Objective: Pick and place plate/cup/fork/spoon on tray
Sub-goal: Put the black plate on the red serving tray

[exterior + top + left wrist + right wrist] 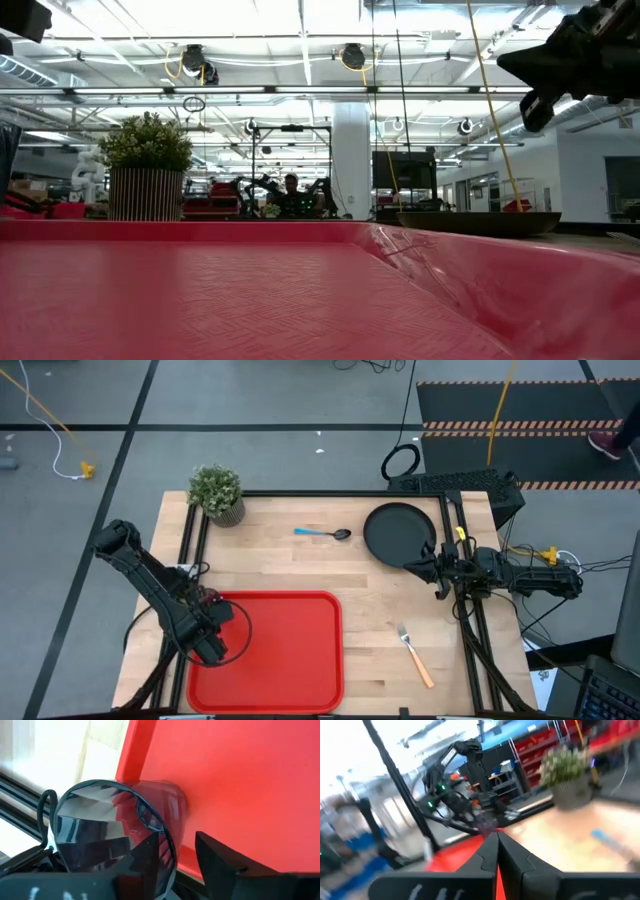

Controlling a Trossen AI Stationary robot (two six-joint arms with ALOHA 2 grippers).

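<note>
We think the step now is setting the cup point(115, 835) down on the red tray point(300, 660). To do it well, we should lower it flat and upright near the tray's left edge, then let go slowly. Our left tool point(215, 632) is part open around the wall of the cup, not gripping it, one finger inside it. Our right tool point(432, 566) is pressed shut, holding nothing, beside the plate point(395, 530) on the tabletop point(300, 565).

One tray point(290, 650), one plate point(398, 532), one cup point(117, 837), one fork point(414, 654), one spoon point(324, 533), one potted plant point(217, 492), two arms
</note>
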